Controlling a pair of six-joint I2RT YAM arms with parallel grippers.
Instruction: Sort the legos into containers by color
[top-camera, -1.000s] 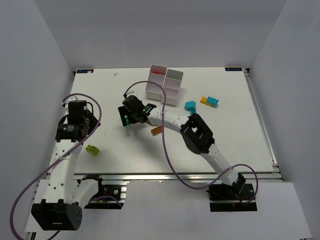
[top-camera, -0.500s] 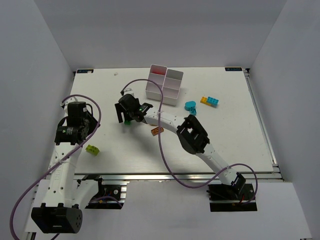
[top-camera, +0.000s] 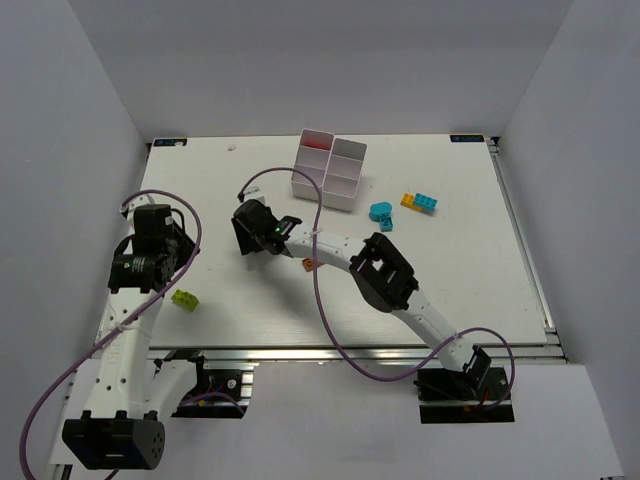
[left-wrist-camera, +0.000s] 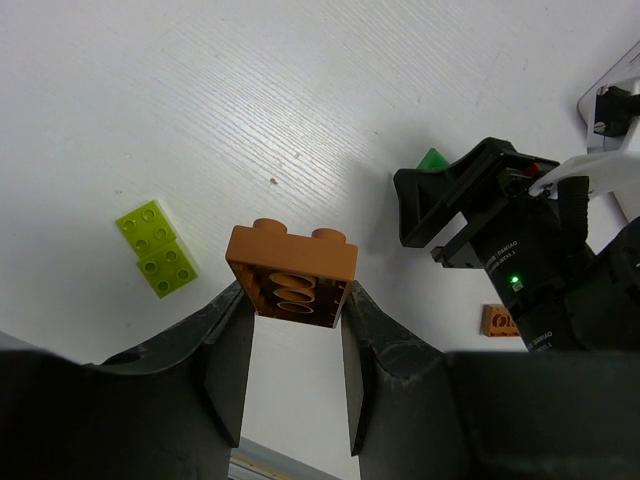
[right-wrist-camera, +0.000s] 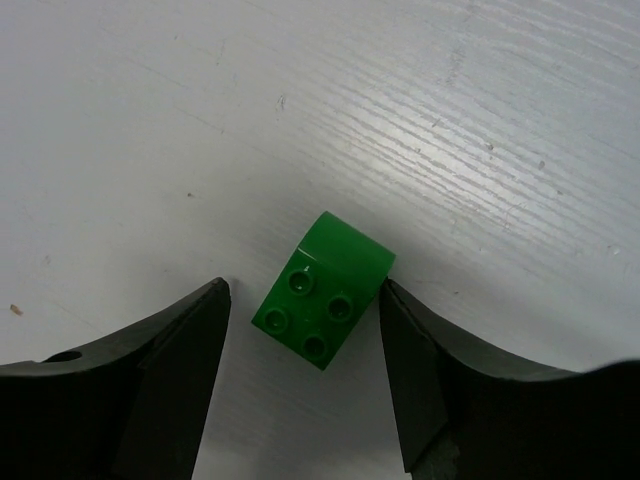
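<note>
1. The green brick (right-wrist-camera: 323, 290) lies studs-up on the white table (top-camera: 480, 270), near and left of the white bins (top-camera: 330, 172).
2. The right claw (right-wrist-camera: 303, 287) hangs low over the green brick with its jaws spread.
   - The brick sits between the two fingers, skewed to the line between them.
   - There is a clear gap between the brick and one finger (right-wrist-camera: 175, 380).
   - The other finger (right-wrist-camera: 420, 370) is just beside a corner of the brick. Whether they touch cannot be told.
3. The left claw (left-wrist-camera: 295, 292) hangs above the left part of the table.
   - It pinches an orange-brown brick (left-wrist-camera: 292, 270) by two opposite sides.
   - This brick is clear of the surface, with its hollow underside facing the wrist camera.
4. A lime brick (top-camera: 184, 298) lies on the table on the near side of the left claw.
5. A second orange brick (top-camera: 309, 264) lies close to the right claw, on its near-right side.
6. A cyan piece (top-camera: 381, 212) and a yellow-and-cyan stack (top-camera: 420, 202) lie right of the bins.
</note>
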